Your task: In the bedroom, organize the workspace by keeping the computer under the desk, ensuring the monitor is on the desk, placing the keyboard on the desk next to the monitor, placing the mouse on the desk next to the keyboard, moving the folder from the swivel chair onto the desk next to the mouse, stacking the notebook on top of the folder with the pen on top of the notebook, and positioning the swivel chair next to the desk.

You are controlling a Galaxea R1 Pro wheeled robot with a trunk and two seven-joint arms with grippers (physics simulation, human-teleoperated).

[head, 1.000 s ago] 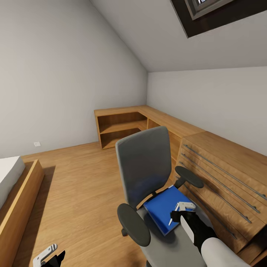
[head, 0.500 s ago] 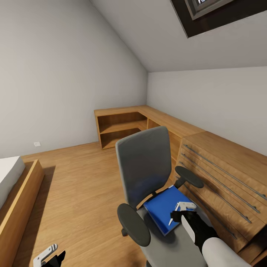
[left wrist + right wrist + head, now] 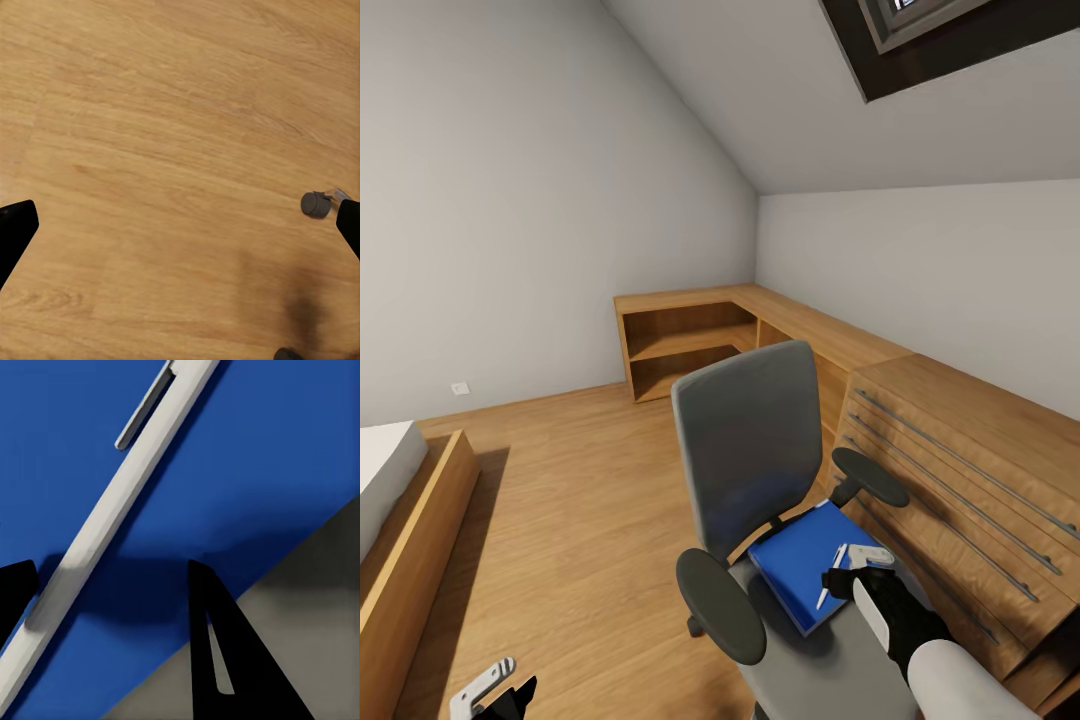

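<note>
Right gripper (image 3: pixel 105 585): fingers parted around the pen (image 3: pixel 112 502), not clamped.
Pen: lying on the folder (image 3: pixel 800 560).
Folder: flat on the swivel chair (image 3: pixel 750 450) seat.
Left gripper (image 3: pixel 180 225): spread wide above the wooden floor (image 3: pixel 150 112).

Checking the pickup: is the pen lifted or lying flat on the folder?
Lying flat: the pen rests on the blue folder, between the open right gripper fingers.
</note>
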